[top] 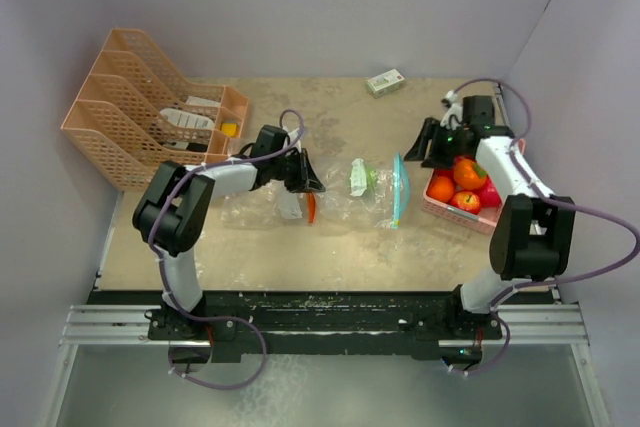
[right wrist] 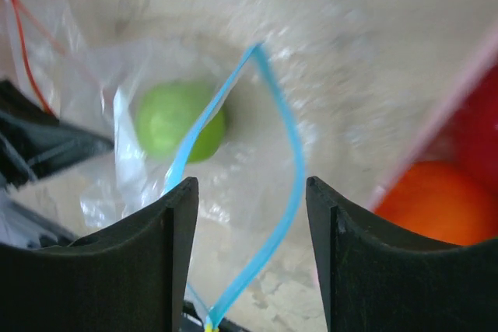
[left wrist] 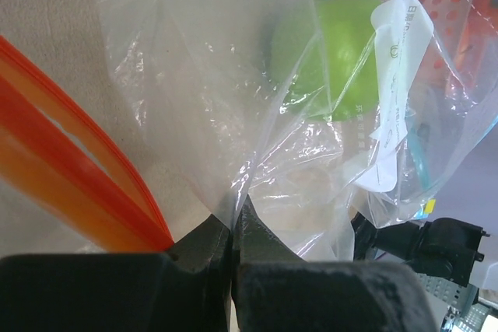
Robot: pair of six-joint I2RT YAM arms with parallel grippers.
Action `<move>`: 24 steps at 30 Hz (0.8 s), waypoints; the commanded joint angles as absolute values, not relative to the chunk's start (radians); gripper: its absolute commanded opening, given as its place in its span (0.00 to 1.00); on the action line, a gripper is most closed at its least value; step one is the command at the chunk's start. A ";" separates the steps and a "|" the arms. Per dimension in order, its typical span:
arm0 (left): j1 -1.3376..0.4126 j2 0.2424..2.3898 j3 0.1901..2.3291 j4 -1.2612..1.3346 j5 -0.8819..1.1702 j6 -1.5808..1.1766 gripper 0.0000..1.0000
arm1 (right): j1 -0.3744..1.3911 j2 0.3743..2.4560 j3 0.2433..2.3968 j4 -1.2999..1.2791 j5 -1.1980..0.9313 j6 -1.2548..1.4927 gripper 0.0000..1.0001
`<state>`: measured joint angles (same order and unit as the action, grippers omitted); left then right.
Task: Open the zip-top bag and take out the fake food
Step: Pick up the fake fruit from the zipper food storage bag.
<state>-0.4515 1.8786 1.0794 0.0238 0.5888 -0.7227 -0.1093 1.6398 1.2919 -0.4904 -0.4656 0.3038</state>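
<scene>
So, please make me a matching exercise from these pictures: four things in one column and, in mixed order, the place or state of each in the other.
Things
1. green apple
2. oranges
3. left gripper
4. right gripper

Place or state
a. open, jaws apart
b. in the pink basket
c. inside the zip-top bag
d. shut on that bag's clear plastic

Pairs: 1-c, 2-b, 3-d, 4-a

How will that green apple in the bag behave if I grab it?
Being round and glossy, the green apple will probably roll when nudged and may slip from a pinch. The bag around it looks thin and crinkled, so it likely gives no support.
</scene>
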 commanded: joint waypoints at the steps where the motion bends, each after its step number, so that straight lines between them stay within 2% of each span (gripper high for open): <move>1: -0.443 1.897 1.095 0.090 0.619 -0.741 0.00 | 0.007 1.556 1.176 -0.443 -0.476 0.330 0.56; 3: -0.443 1.901 1.098 0.098 0.625 -0.749 0.00 | 0.034 1.546 1.134 -0.429 -0.472 0.333 0.48; 5: -0.444 1.901 1.104 0.095 0.626 -0.750 0.00 | 0.055 1.545 1.098 -0.413 -0.475 0.334 0.29; 7: -0.443 1.901 1.114 0.082 0.619 -0.745 0.00 | 0.074 1.556 1.069 -0.393 -0.489 0.338 0.17; 8: -0.443 1.901 1.118 0.077 0.617 -0.743 0.00 | 0.085 1.565 1.059 -0.384 -0.497 0.339 0.13; 12: -0.444 1.895 1.111 0.077 0.608 -0.748 0.00 | 0.133 1.613 1.072 -0.356 -0.514 0.339 0.07; 15: -0.443 1.884 1.094 0.075 0.606 -0.747 0.00 | 0.172 1.652 1.120 -0.341 -0.522 0.337 0.08; 17: -0.443 1.877 1.089 0.062 0.604 -0.741 0.00 | 0.192 1.683 1.155 -0.327 -0.530 0.339 0.14; 24: -0.443 1.852 1.104 0.009 0.587 -0.716 0.00 | 0.246 1.768 1.282 -0.342 -0.480 0.320 0.52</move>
<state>-0.4511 1.9003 1.0821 0.0235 0.5941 -0.7395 0.2245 1.7599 1.1954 -0.3534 -0.4927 0.3351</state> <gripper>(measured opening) 0.004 0.439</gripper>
